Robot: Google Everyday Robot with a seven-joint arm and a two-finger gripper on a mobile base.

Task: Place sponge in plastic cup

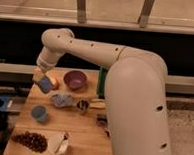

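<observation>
My gripper (43,81) hangs from the arm over the back left of the wooden table (81,136). It is shut on a blue-grey sponge (44,85), held well above the table. The blue plastic cup (39,113) stands upright at the left edge, in front of and below the gripper, apart from it. An orange object (53,81) shows right beside the sponge.
A purple bowl (75,79) sits at the back. A crumpled grey-blue cloth (62,100), a small dark cup (82,107) and a yellow item (96,105) lie mid-table. Grapes (28,140) and a tipped white cup (59,143) are in front. A green tray (102,82) stands behind my arm.
</observation>
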